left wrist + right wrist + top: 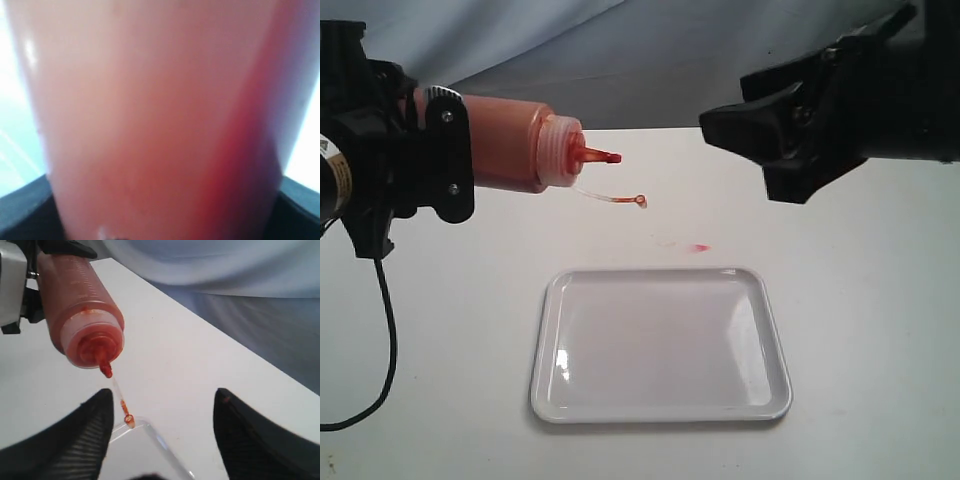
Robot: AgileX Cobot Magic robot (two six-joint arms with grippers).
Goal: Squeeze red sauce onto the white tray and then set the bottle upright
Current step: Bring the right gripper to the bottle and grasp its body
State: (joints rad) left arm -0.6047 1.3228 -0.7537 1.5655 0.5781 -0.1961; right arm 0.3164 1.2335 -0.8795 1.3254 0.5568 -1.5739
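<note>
Exterior view: the left claw clamps the bottle on its side in the air, above and left of the tray, with the nozzle pointing toward the right claw. The tip cap dangles on its tether below the nozzle. Sauce reddens the nozzle's base. The right claw hangs spread and empty, apart from the nozzle. The tray lies flat on the table, a pink smear just behind it.
</note>
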